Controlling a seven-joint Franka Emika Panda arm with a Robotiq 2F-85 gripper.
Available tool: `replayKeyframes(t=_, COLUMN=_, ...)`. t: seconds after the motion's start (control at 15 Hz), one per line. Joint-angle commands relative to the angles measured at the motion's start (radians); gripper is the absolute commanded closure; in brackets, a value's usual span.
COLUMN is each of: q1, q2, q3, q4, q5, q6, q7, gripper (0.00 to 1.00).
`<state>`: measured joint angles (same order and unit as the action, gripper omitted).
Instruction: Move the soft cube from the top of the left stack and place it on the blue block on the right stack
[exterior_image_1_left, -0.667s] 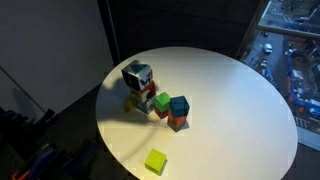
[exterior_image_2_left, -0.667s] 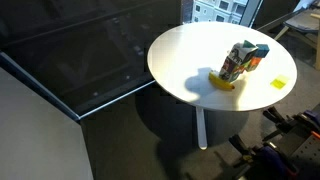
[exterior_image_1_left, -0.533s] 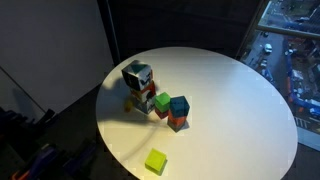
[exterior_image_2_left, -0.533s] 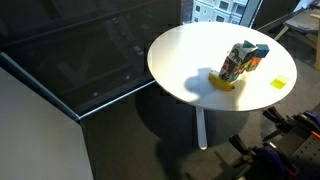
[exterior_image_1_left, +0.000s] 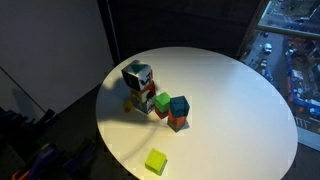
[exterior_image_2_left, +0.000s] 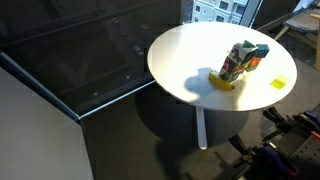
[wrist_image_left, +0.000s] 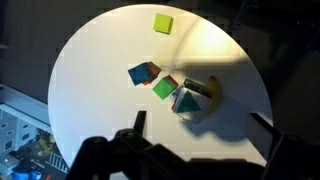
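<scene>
The soft cube (exterior_image_1_left: 137, 75), a patchwork of white, dark and green faces, sits on top of the left stack (exterior_image_1_left: 146, 100) of patterned blocks. Just beside it stands the right stack: the blue block (exterior_image_1_left: 178, 105) on an orange-red block (exterior_image_1_left: 177, 122). In the wrist view the soft cube (wrist_image_left: 187, 101) lies below the gripper (wrist_image_left: 198, 116), which hangs open and empty high above the table. The blue block (wrist_image_left: 142, 73) is up and to the left of the cube there. The arm is not in either exterior view.
A lone yellow-green cube (exterior_image_1_left: 155, 161) lies near the edge of the round white table (exterior_image_1_left: 230, 90), apart from the stacks; it also shows in the wrist view (wrist_image_left: 163, 22). Dark glass walls and a window surround the table (exterior_image_2_left: 180, 60).
</scene>
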<state>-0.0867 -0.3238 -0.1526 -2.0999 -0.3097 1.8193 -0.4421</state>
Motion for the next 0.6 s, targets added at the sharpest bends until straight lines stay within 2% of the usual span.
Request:
replayKeyframes(t=0.0, q1=0.007, q2=0.023, q3=-0.003, q4=0.025, q5=0.022, q6=-0.001, q7=0.010, gripper=0.00)
replayKeyframes(t=0.53, q1=0.016, q2=0.162, q3=-0.004, q4=0.144, q5=0.168, q6=0.009, q7=0.042, gripper=0.00)
